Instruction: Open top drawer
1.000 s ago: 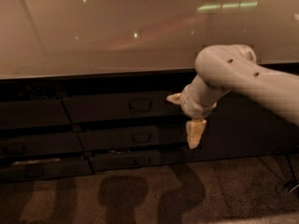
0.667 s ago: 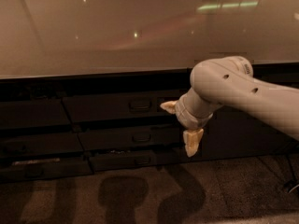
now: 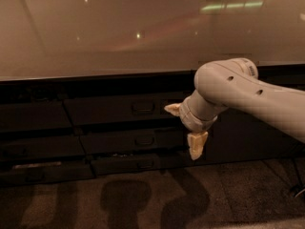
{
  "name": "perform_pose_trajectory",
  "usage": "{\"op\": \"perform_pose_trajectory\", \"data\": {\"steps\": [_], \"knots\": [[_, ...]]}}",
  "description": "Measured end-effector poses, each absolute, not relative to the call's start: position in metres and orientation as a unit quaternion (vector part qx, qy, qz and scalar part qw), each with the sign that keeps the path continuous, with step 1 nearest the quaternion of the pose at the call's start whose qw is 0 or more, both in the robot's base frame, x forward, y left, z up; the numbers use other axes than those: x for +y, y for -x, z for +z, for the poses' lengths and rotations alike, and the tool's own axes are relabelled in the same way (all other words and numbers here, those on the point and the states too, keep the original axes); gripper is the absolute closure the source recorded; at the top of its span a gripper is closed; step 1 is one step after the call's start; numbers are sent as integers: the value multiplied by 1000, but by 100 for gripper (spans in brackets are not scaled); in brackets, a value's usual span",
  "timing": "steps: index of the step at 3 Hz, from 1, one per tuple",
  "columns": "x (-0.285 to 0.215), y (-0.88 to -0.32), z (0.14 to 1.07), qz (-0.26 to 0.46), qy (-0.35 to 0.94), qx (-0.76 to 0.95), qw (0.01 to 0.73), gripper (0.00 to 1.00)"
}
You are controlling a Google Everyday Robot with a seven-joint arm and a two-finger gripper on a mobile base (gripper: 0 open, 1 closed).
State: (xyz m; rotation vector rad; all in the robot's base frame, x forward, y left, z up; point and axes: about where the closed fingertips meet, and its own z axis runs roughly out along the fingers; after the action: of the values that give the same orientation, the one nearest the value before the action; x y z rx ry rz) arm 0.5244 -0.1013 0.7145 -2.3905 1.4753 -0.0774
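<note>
Approach from the right: gripper point(image 3: 180, 132) spread wide beside the top drawer point(image 3: 105, 111)

Far left, under the pale countertop point(image 3: 119, 32), dark cabinet fronts point(image 3: 33, 118) sit in shadow and play no part in the job. Next to them comes the top drawer, the widest and tallest of the stack, directly beneath the counter edge. Its flat front looks flush with the cabinet face, so I judge it shut and the pull not yet begun. At the middle of that front sits the small loop handle point(image 3: 143, 107), the only purchase the flat panel offers, which is why the arm aims there rather than at an edge. Below it, the two narrower drawers point(image 3: 124, 142) carry the same kind of loop and must be left alone.

Just right of the handle hangs the gripper, apart from the drawer front as far as can be seen. Its two pale fingers point(image 3: 172, 109) are splayed: one points left at handle height, the other points down toward the floor point(image 3: 238, 190). That wide stance suits a loop grab, leaving room to slip one finger into or around the metal before closing. It holds nothing. Farther right, the thick white arm point(image 3: 248, 89) slopes in from the frame edge, keeping the wrist low and level with the top drawer so that a pull would run straight outward.
</note>
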Motion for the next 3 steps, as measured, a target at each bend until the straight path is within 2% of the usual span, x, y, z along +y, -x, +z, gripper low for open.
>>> {"op": "perform_pose_trajectory", "data": {"steps": [2, 3], "knots": [[-151, -591, 715, -20, 807, 570, 154, 0], [-157, -613, 735, -36, 797, 577, 175, 0]]}}
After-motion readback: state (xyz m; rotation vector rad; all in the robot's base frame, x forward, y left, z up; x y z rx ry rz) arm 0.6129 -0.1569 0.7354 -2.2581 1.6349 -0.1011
